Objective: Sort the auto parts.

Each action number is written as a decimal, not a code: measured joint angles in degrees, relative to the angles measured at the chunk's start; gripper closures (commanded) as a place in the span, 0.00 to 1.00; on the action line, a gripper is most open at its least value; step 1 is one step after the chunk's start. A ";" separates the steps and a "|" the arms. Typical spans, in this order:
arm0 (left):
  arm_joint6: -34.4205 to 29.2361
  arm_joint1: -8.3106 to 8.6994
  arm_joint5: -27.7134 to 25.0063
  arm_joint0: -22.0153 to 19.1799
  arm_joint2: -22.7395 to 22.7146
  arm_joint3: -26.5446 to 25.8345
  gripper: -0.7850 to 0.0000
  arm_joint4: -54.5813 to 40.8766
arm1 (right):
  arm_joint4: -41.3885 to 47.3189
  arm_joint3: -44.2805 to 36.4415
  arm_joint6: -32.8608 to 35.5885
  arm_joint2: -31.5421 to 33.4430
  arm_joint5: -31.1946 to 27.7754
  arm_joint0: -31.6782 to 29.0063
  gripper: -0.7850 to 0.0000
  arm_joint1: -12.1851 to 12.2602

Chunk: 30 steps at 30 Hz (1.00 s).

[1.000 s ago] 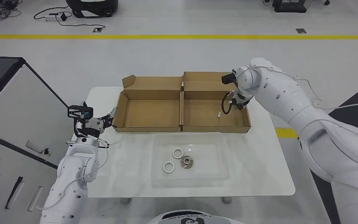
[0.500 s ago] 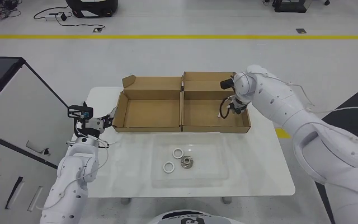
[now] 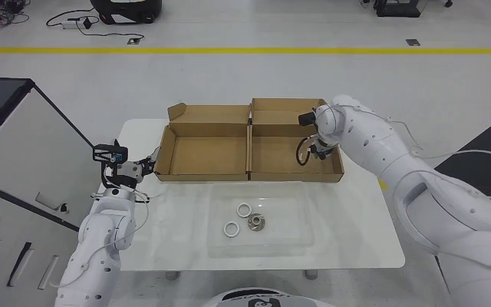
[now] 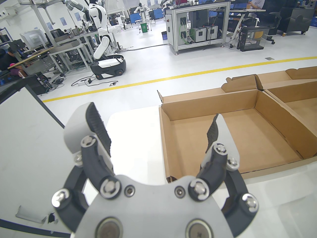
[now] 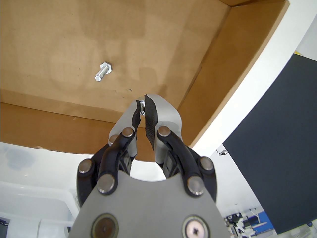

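Now, right fingers point(image 5: 151, 117) pinch bolt point(image 5: 141, 106) over box point(image 5: 62, 25) holding second bolt point(image 5: 103, 71), rings point(image 3: 243, 209) in tray point(image 3: 301, 232), left fingers point(image 4: 97, 125) spread

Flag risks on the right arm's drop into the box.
1. The held bolt sits pinched at the very tips of the right gripper; it may slip or twist early.
2. The gripper hangs close to a wall of the right box; lowering could clip the cardboard.
3. Released from height, it could bounce onto the loose bolt.
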 measured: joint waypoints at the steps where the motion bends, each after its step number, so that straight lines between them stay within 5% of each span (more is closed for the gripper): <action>1: 0.00 0.00 0.00 0.00 0.00 0.00 0.00 0.00 | 0.02 0.14 0.03 0.08 -0.01 -0.11 1.00 -0.12; 30: 0.00 0.00 0.00 0.00 0.00 0.00 0.00 0.00 | -2.78 4.15 0.48 2.30 -0.47 -2.42 1.00 -2.75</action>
